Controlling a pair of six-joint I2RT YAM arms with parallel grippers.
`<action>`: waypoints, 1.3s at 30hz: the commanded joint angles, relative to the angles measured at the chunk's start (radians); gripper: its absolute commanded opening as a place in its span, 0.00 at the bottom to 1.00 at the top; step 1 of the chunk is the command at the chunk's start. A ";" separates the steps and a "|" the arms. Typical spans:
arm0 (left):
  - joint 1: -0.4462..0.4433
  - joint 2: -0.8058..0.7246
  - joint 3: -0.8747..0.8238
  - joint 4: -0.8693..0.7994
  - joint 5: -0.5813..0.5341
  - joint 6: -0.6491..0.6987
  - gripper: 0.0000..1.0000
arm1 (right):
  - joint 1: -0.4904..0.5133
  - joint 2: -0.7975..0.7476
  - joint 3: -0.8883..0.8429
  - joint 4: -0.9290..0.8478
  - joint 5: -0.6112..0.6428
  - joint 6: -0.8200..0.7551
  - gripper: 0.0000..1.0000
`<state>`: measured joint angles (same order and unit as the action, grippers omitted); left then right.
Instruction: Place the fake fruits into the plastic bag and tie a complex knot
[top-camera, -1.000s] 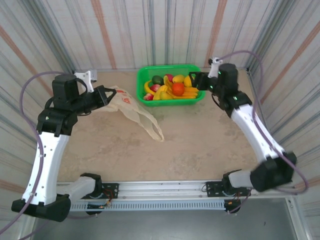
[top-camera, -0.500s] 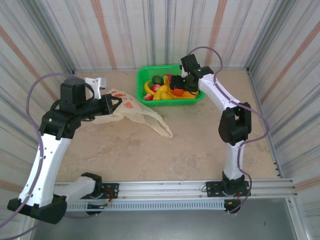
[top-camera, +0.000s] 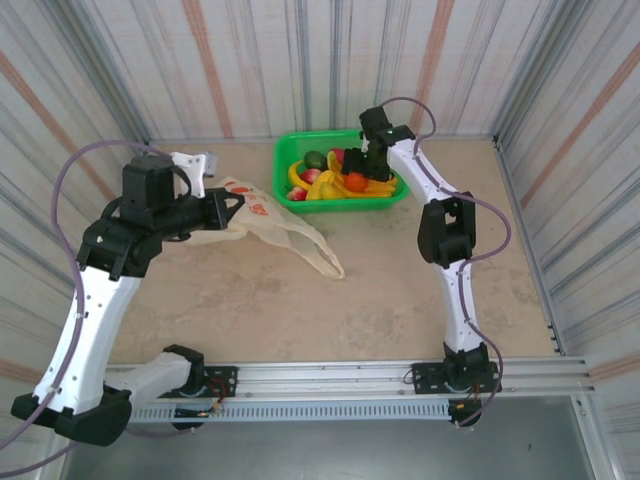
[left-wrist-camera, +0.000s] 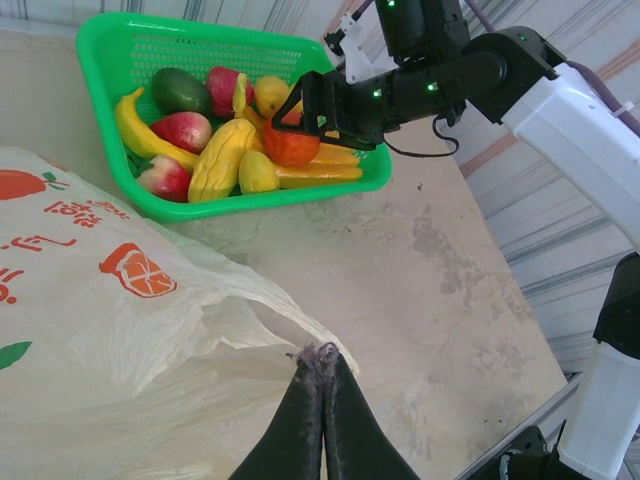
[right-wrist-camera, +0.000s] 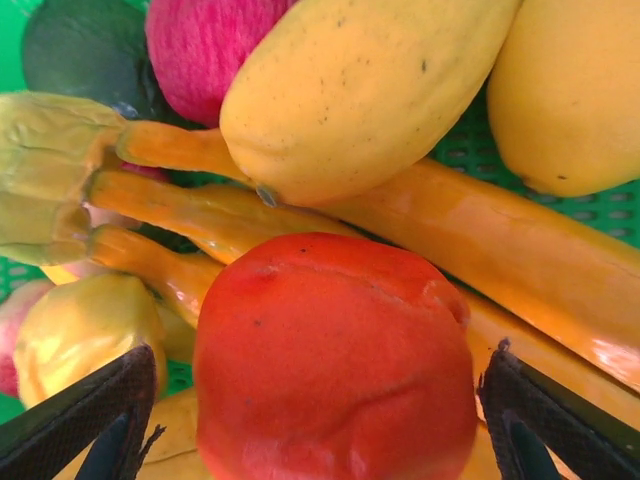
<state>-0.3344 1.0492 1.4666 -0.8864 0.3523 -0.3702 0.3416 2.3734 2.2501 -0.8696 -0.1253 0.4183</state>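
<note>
Fruit pickup looks pretty much lined up, going camera by camera

Overhead: the right gripper (top-camera: 352, 168) is reaching into the green basket (top-camera: 290, 148) at the far side of the table (top-camera: 400, 290), right on top of the red-orange fruit (top-camera: 356, 182) in the pile. The plastic bag (top-camera: 275, 218) lies crumpled on the table just left of the basket. The left gripper (top-camera: 230, 204) is shut above it, holding nothing. So the right arm is the one next to the fruit, and the left is empty above the bag

Left wrist camera: the left jaws are pressed together on nothing, and the printed side of the bag spreads out to the left. Past it you can see the basket, with the right arm's jaws either side of that red-orange fruit, which sits on top of the bananas (left-wrist-camera: 320, 172)

Right wrist camera: this is the one that matters. The fruit sits dead centre, straight ahead between the two fingertips (right-wrist-camera: 90, 420). The jaws are apart with a sliver of gap on each side, so I'd say nothing is gripped yet. It's roundish, so there's no real long axis to line up with. The bananas underneath run slanted across the view, so I reckon a deep close could snag one
</note>
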 joint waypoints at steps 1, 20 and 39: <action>-0.005 -0.005 0.029 -0.031 -0.027 0.027 0.00 | -0.003 0.033 0.039 -0.044 -0.037 0.028 0.85; -0.005 0.002 0.051 -0.039 -0.023 0.037 0.00 | 0.033 -0.434 -0.343 0.169 -0.035 -0.099 0.66; -0.014 -0.036 0.045 -0.056 -0.006 0.060 0.00 | 0.522 -0.795 -1.002 0.439 -0.060 -0.104 0.58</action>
<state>-0.3428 1.0428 1.4998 -0.9173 0.3313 -0.3359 0.8577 1.5398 1.2480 -0.4709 -0.2432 0.2852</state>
